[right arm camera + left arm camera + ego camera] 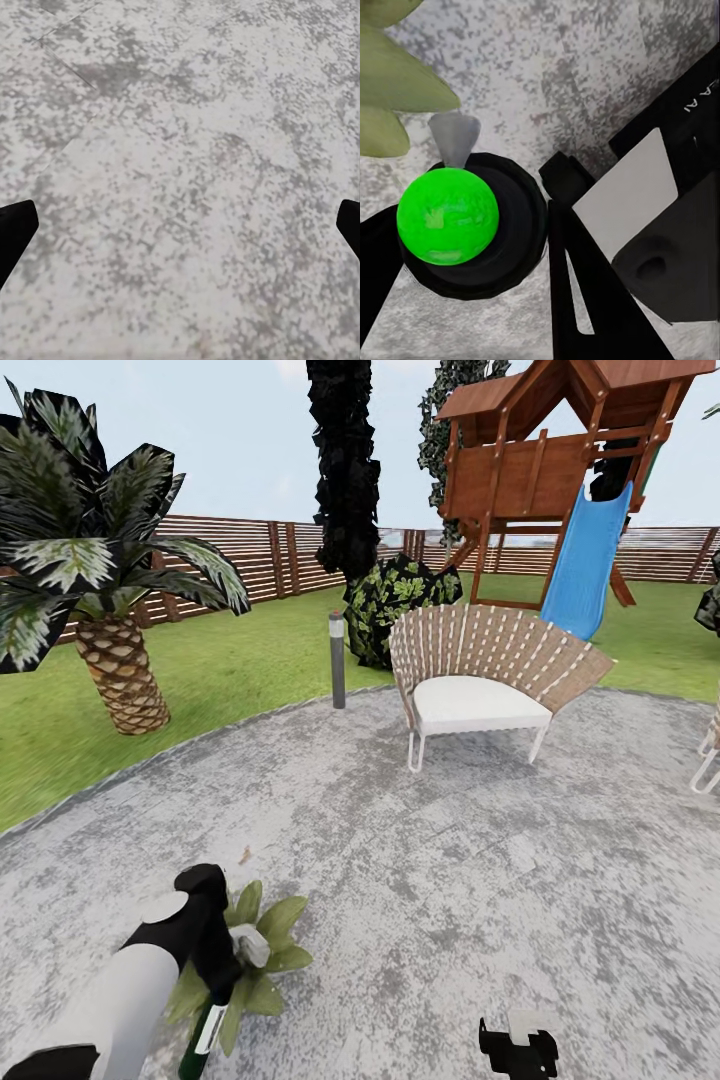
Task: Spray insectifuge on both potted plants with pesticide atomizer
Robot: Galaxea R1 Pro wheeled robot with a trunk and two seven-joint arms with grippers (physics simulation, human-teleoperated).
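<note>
The pesticide atomizer [208, 1028] appears grasped in the left claw [222, 1000] beside a potted plant [262, 938]; spraying is judged underway, the second plant needed next; the right claw [517, 1050] is released.

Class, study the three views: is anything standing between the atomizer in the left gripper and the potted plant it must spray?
Nothing visible does. The left gripper holds the pesticide atomizer beside the potted plant on the stone patio.
</note>
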